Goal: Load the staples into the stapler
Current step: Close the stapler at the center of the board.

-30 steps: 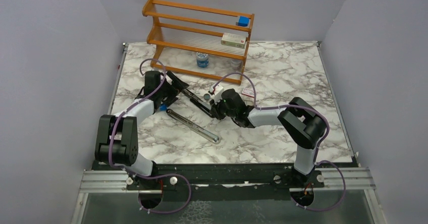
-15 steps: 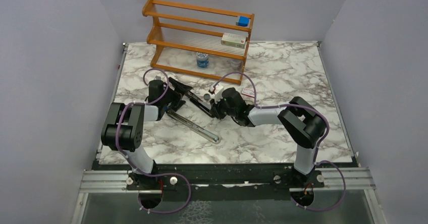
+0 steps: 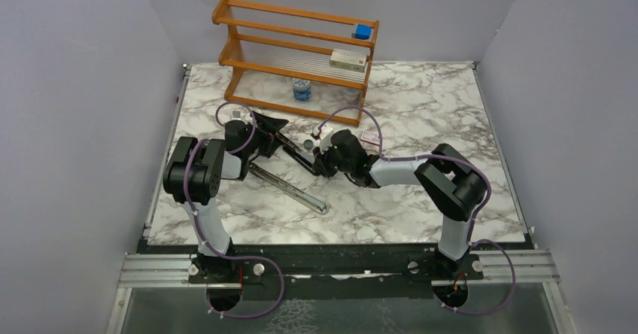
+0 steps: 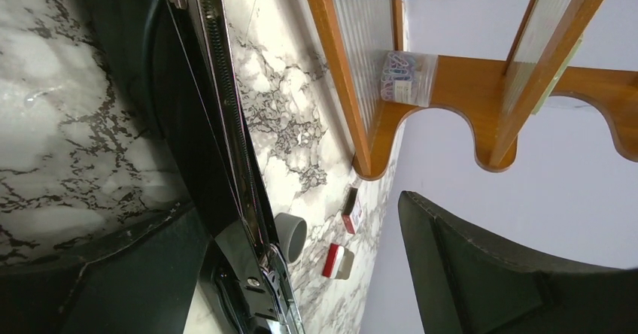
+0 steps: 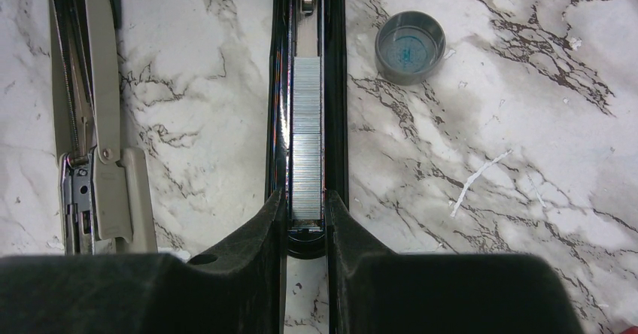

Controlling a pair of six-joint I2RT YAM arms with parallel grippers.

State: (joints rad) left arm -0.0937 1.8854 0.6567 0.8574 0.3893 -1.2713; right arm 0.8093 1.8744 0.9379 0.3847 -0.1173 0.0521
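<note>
Right wrist view: the right gripper [image 5: 307,198] has its jaws narrowed around the near end of the staples [image 5: 307,131]; whether it is pinching them I cannot tell. The strip lies in the channel of the stapler [image 5: 336,86], with its long axis running to twelve o'clock. Farther off, at ten o'clock in the top view, the left gripper [image 3: 265,137] gapes wide.

A wooden rack [image 3: 297,56] stands at the back of the marble counter [image 3: 421,101], bearing a blue block [image 3: 363,31], a pale box [image 3: 349,60], a blue-labelled jar [image 3: 302,89] and a tub of paper clips [image 4: 406,77]. A grey cap [image 5: 410,47] and a red-and-white box [image 3: 369,135] lie nearby.
</note>
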